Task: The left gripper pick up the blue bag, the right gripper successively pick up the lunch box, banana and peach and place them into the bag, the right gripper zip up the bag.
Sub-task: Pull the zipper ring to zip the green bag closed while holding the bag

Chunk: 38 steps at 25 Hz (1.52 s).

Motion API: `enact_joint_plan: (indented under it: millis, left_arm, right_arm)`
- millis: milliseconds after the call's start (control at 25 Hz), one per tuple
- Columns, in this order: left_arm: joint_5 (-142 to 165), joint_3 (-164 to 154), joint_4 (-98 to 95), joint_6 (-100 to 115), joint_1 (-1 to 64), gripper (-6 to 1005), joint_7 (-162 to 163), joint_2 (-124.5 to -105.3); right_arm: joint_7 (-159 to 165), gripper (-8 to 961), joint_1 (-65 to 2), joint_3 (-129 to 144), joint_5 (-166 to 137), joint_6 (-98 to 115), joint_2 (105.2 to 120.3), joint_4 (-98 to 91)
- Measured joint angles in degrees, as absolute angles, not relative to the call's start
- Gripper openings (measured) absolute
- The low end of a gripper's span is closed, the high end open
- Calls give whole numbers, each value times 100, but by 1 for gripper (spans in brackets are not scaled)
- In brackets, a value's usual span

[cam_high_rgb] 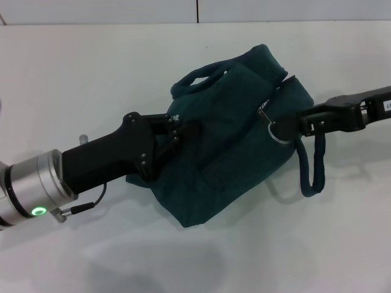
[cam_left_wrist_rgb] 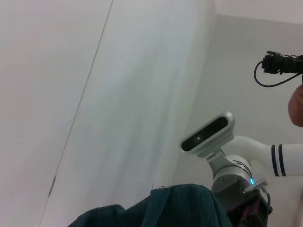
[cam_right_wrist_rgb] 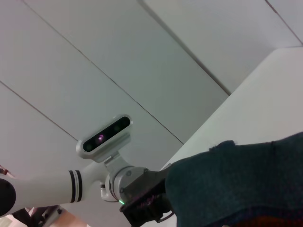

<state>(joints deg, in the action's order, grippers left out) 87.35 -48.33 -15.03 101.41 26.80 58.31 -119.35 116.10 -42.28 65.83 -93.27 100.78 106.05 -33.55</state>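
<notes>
Nearest you, the left gripper is clamped on the left side of the blue bag, its arm reaching in from the near left. Your right gripper sits at the bag's right end by the zipper ring, apparently closed on the fabric beside it; the zipper line runs leftward from there.

left gripper: black two-finger claw with round screw heads, mounted on a broad black link. behind it, toward 8 o'clock, a silver cylindrical arm segment with a green ring light and a thin black cable. right gripper: black claw on a black arm bearing a small white label. white wrist camera housing with dark lens strip.
</notes>
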Motion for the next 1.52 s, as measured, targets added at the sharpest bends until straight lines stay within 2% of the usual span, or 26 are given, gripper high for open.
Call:
enact_joint_plan:
  millis: [240, 560, 760, 1200, 1520]
  left_arm:
    - [8735, -4832, -1502, 10141, 2673, 65, 5844, -11935]
    - [8734, -4834, -1503, 10142, 2685, 65, 5845, -11935]
    - [8734, -4834, -1503, 10142, 2688, 65, 5845, -11935]
    - [8737, -4834, -1503, 10142, 2690, 65, 5845, -11935]
    - [8737, -4834, -1503, 10142, 2690, 64, 5845, -11935]
  right_arm:
    - [11610, 437, -4207, 6557, -9327, 10089, 10622, -3416]
    - [11576, 601, -4247, 6589, -9335, 10086, 10652, -3488]
    - [11541, 563, -4268, 6592, -9431, 10049, 10665, -3561]
    - [11548, 182, -4336, 6568, -9642, 10036, 10758, -3632]
    - [11546, 167, -4328, 6555, -9625, 10050, 10748, -3632]
